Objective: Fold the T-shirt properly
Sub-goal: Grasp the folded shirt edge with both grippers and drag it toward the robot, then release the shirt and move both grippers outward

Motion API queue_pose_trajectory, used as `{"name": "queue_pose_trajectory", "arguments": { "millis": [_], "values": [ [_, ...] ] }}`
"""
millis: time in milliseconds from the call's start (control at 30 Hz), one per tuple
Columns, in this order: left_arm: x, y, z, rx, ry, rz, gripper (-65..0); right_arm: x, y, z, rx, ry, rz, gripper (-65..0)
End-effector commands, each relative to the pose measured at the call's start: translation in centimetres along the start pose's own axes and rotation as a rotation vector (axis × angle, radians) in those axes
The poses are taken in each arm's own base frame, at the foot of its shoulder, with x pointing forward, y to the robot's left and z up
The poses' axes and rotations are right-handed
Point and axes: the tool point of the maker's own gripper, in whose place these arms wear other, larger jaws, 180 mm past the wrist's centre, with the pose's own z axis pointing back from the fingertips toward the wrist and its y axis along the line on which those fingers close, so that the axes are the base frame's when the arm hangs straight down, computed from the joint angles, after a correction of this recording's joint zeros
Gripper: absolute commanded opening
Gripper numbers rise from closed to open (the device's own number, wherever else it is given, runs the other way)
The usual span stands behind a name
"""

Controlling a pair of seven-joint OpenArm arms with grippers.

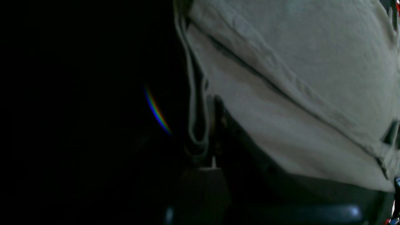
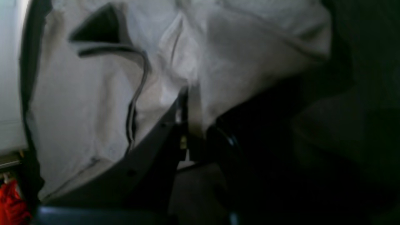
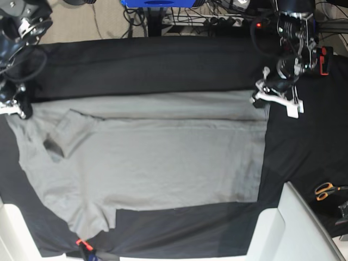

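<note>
So the black table cloth (image 3: 163, 65) has the T-shirt (image 3: 157, 157) spread flat, long axis running across the table, collar end by the right gripper (image 3: 16, 106), hem end by the left gripper (image 3: 266, 95). Both sit on the far long edge, each pinched shut on fabric. I'd guess the fold comes toward the near side.

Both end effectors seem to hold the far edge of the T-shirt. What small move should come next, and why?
Probably carry that edge toward the near side. The left end effector and right end effector are shut on the T-shirt at its far corners; a narrow strip is already turned over there.
</note>
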Motion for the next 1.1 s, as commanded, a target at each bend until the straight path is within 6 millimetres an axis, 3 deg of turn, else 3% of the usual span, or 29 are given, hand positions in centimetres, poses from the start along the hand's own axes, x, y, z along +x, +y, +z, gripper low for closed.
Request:
{"name": "queue_pose_trajectory", "arguments": {
  "millis": [0, 367, 567, 700, 833, 1067],
  "values": [
    [1.4, 0.0, 0.6, -0.003, -0.044, -0.017, -65.0, 2.6, 0.3, 0.8, 0.005, -0.067, 0.032, -64.8],
    [-1.3, 0.9, 3.3, 0.013, -0.011, -0.052, -65.0, -0.8, -1.3, 3.7, -0.075, 0.016, 0.098, -64.8],
    [-1.5, 4.6, 5.5, 0.101, -0.032, -0.005, -65.0, -2.8, -2.1, 4.7, -0.103, 0.041, 0.105, -64.8],
    [-2.0, 6.0, 7.0, 0.134, -0.028, -0.007, -65.0, -4.3, -3.2, 5.4, -0.125, 0.073, 0.101, -64.8],
    [-2.7, 6.3, 7.7, 0.143, -0.014, -0.018, -65.0, -6.1, -3.9, 5.9, -0.140, 0.096, 0.082, -64.8],
    [-3.4, 6.2, 7.6, 0.142, -0.002, -0.010, -65.0, -6.3, -3.6, 7.2, -0.164, 0.075, 0.123, -64.8]
  ]
}}
